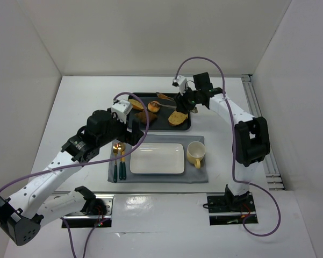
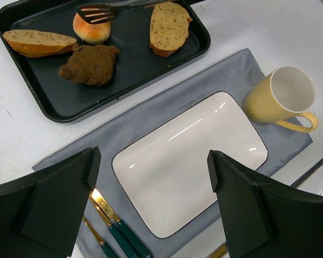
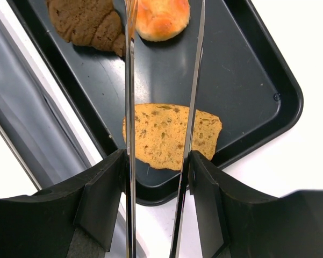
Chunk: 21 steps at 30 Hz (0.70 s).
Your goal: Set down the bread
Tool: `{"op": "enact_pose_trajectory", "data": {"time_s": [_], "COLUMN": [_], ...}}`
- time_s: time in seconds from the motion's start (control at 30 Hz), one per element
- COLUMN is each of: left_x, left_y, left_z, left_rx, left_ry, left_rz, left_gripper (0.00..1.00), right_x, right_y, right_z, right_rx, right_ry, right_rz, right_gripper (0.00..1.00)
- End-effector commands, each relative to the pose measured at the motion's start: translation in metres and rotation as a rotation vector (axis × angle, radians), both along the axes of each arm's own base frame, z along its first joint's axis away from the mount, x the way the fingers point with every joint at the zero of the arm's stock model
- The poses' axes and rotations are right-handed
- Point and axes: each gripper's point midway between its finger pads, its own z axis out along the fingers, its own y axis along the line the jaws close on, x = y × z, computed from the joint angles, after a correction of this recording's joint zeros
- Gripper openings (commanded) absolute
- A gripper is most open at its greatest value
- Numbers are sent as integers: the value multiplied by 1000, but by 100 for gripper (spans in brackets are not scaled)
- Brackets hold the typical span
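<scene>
The bread [image 1: 153, 106] [image 2: 91, 29] [image 3: 161, 19] is a small glossy golden bun lying on the black tray [image 2: 54, 115] [image 3: 279, 107]. My right gripper [image 3: 157, 161] [image 1: 192, 101] is shut on a pair of metal tongs [image 3: 129, 80] [image 1: 164, 106], whose two arms run between its fingers. The arms reach out to either side of the bun, and a slotted tip [image 2: 99, 11] lies over its top. My left gripper [image 2: 153, 161] [image 1: 133, 134] hangs open above the white plate [image 2: 188, 156] [image 1: 157, 158] with nothing in it.
The tray also holds a dark brown piece [image 2: 88, 64] [image 3: 86, 21], a flat tan slice [image 3: 169, 134] [image 2: 169, 27] and a long crusty slice [image 2: 37, 43]. On the grey mat [image 2: 150, 107] are a yellow mug [image 2: 282, 99] [image 1: 195, 154] and green-handled cutlery [image 2: 113, 226] [image 1: 118, 161].
</scene>
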Motion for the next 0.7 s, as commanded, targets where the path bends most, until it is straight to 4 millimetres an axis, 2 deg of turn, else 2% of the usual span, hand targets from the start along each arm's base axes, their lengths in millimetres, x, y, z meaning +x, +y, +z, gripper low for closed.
{"op": "enact_pose_trajectory", "data": {"time_s": [0.0,0.23,0.27,0.3,0.4,0.5,0.53,0.67], "left_x": [5,5,5,5,5,5,5,5], "left_y": [-3,-3,-3,-3,-3,-3,-3,-3], "left_z": [11,11,11,11,11,11,11,11], "left_rx": [-19,-19,-19,-19,-19,-19,-19,-19], "left_ry": [-48,-48,-48,-48,-48,-48,-48,-48], "left_rz": [-1,-1,-1,-1,-1,-1,-1,-1], "left_gripper": [100,100,100,100,100,100,100,100], "right_x": [2,-2,-1,1,6,9,10,8], "right_y": [15,24,24,25,24,24,23,22], "right_z": [47,27,20,25,11,14,7,2], "right_rx": [56,43,38,42,26,23,14,7], "right_ry": [-110,-68,-55,-66,-42,-53,-47,-45], "right_rz": [33,51,51,51,43,36,30,36], "right_gripper": [58,58,58,58,59,59,61,62]}}
